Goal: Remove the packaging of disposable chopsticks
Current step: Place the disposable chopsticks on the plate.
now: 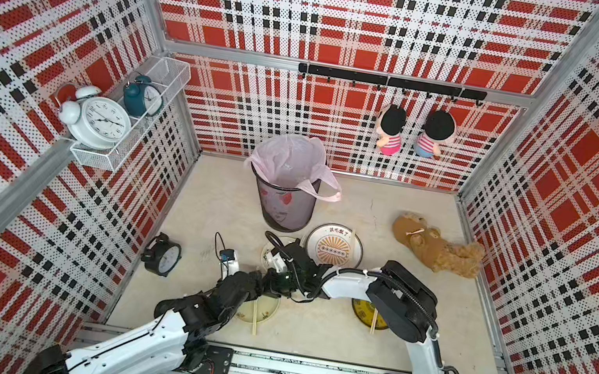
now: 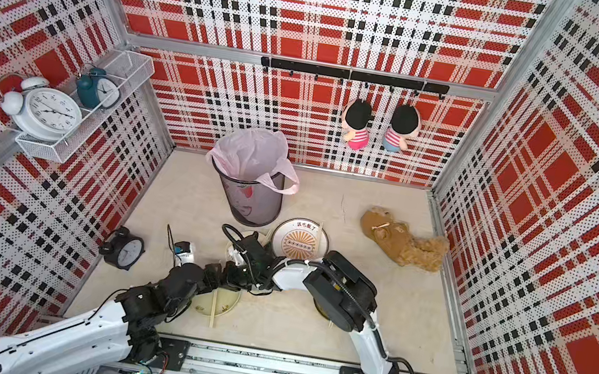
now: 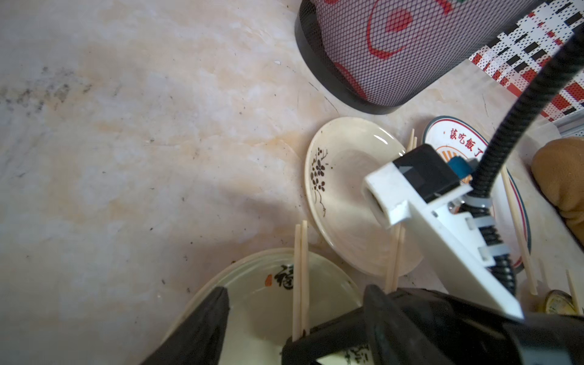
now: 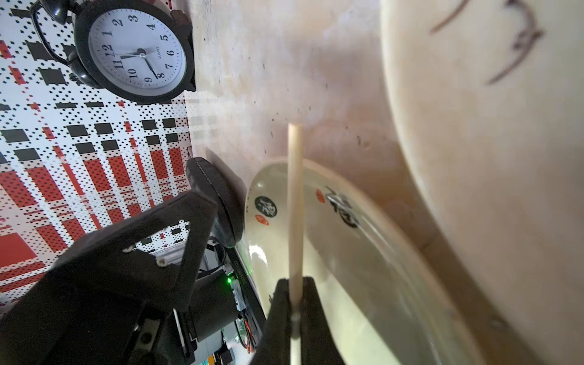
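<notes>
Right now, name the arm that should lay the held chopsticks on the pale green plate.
Right, likely: the right gripper is shut on the chopsticks, close to the pale green plate; the left gripper stands open, empty.

The chopsticks (image 4: pixel 295 205) are pale tan, the plate (image 3: pixel 344 202) cream with dark blossoms, the walls (image 1: pixel 358 21) red-black-white plaid.

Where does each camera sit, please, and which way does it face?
Both top views: high above the rail, looking down on the table, bin, left arm and right arm.
Left wrist: on the left arm, looking past the open left gripper at the floral plate; right arm's camera housing shows.
Right wrist: on the right arm, looking along the right gripper, shut on chopsticks.
Shared: both wrist views show the calligraphy plate.
</notes>
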Controlling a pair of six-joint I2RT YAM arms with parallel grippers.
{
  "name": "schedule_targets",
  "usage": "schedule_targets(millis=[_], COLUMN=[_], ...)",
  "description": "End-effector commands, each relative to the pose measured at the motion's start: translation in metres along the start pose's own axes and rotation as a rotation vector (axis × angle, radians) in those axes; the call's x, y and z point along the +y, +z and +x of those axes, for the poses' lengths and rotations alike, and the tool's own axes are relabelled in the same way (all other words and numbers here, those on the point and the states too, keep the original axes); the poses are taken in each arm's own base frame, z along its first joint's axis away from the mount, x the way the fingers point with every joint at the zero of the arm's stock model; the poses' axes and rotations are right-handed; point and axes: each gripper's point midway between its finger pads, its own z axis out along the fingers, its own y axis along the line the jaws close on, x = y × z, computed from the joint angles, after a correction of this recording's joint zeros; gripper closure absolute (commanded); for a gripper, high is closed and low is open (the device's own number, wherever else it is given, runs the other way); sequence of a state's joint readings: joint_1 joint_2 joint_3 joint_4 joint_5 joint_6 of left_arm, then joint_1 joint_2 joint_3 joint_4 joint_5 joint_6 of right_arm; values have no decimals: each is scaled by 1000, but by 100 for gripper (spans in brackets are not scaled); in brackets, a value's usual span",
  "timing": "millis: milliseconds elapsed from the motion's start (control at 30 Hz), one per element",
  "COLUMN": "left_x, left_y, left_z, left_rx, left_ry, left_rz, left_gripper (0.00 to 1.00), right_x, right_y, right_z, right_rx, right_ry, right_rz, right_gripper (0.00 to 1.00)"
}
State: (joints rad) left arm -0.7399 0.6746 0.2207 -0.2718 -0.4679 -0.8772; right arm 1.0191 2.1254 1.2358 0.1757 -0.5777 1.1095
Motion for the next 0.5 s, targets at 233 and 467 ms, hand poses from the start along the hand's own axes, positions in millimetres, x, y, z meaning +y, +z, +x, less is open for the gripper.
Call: schedule_targets(millis=[233,467], left_x=[-1,-1], left_y=[5,8], left_z=[6,10], left_rx=[20,34], left_ry=[25,36], left_rz=[12,8], left_gripper=[28,30], right_x=[-3,-3], right_y=[0,-1], right_z=[-6,-9], right_rx=[-3,-8], right_ry=[-2,-7], right_rz=[-2,-3], right_gripper=[99,94])
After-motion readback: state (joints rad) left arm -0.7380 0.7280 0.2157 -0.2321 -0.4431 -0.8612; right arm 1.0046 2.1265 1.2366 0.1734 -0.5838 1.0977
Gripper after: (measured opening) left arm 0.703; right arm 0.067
